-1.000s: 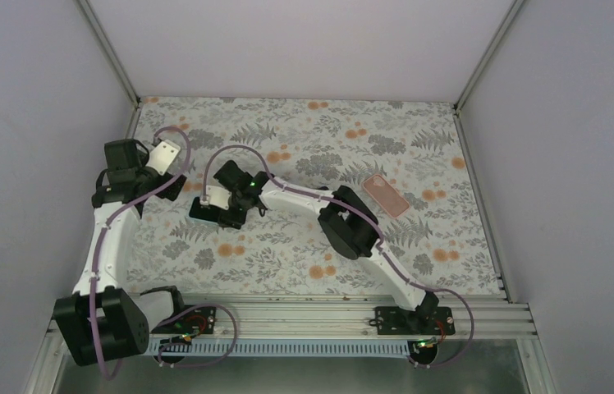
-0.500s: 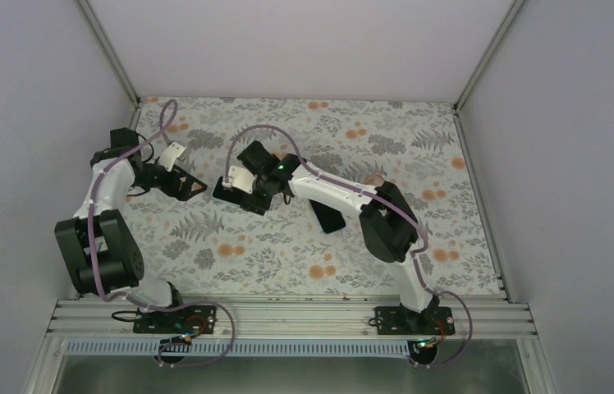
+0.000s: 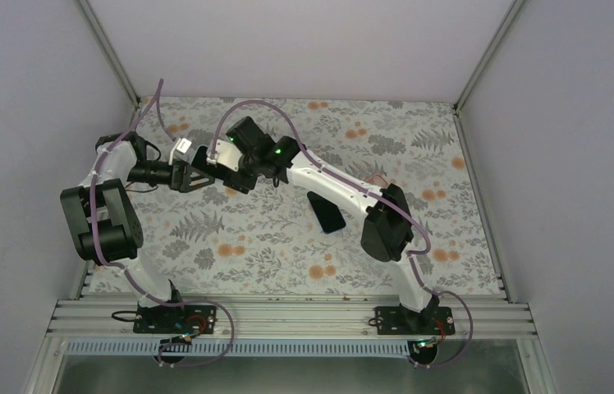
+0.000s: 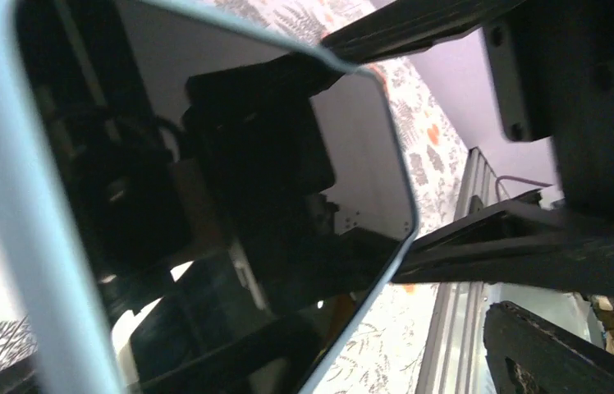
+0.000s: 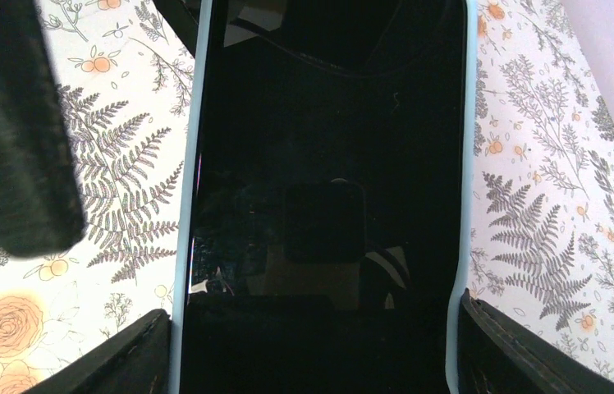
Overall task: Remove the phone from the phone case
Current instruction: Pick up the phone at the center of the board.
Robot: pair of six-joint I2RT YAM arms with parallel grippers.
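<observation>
From above, left claw and right claw meet over the back-left tabletop. Left wrist: phone in its pale phone case, held aloft; I can't tell that claw's grip. Right wrist: claw clamps the case's long edges. I judge the glass slick and the case pliable, so I'd peel a corner.

The phone sits in the phone case above the far left part of the table. It is between the left gripper on its left and the right gripper on its right, whose fingers press both long sides. A flat object lies on the table further right and nearer, just in front of the right arm.
</observation>
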